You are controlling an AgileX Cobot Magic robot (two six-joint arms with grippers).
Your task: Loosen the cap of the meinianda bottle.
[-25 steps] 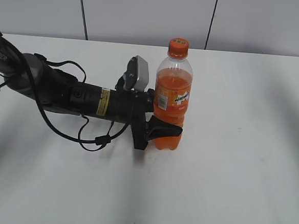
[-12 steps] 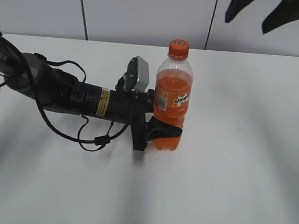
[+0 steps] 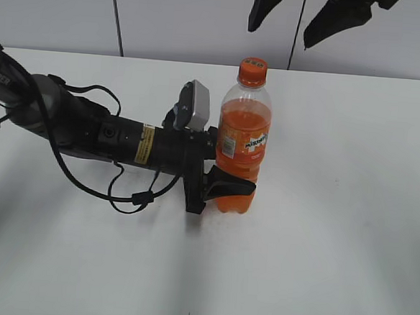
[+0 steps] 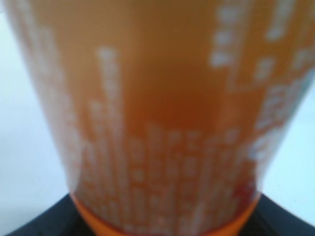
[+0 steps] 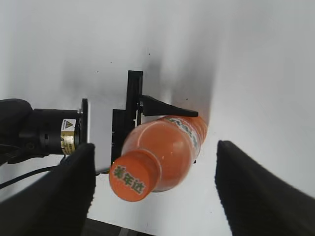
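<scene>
White tabletop (image 3: 318, 266) carries the meinianda bottle (image 3: 242, 149), which stands upright a little right of the middle and serves as the reference for everything else. Nearest the camera side of the bottle, one black finger (image 3: 230, 182) of the left end effector (image 3: 227, 166) wraps the lower body just under the label; the other finger is hidden behind the bottle, so the left end effector is clenched on the meinianda bottle. In the left wrist view the bottle (image 4: 162, 113) fills the frame as a blurred orange surface with white print, too soft to read. The left arm (image 3: 89, 131) lies low over the tabletop, reaching in from the bottle's left, with its pale wrist camera (image 3: 193, 104) just beside the bottle's shoulder. On top of the bottle sits the orange cap (image 3: 252, 70), screwed on. Above and behind the cap hangs the right end effector (image 3: 306, 16), released, fingers spread wide and clear of the cap. From the right wrist view its two dark fingers (image 5: 256, 191) flank the cap (image 5: 134, 176) well apart.
</scene>
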